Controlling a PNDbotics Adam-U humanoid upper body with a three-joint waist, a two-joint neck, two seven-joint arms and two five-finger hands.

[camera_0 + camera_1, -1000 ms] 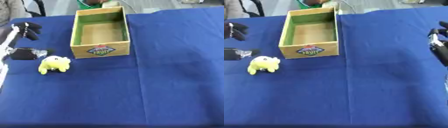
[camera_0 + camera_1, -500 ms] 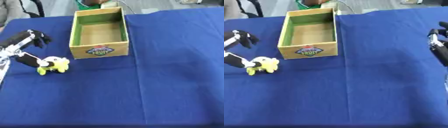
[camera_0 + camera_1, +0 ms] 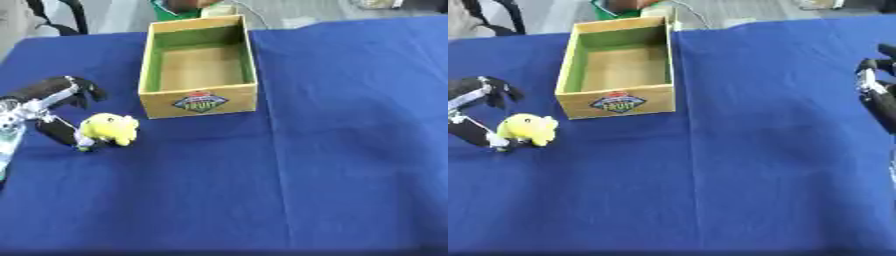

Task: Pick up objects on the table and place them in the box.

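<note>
A blue cloth [image 3: 350,150] covers the table. Beyond its far edge lies pale grey floor [image 3: 297,10] — dark chair legs [image 3: 61,15] stand near the far-left corner.

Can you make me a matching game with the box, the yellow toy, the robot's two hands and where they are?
Things:
1. box
2. yellow toy
3. left hand
4. right hand

Places or states:
A. at the right edge of the table, away from everything
B. lying on the blue cloth, left of the box front
C. open on top, nothing inside
D. reaching at the toy from its left

Pairs: 1-C, 2-B, 3-D, 4-A
</note>
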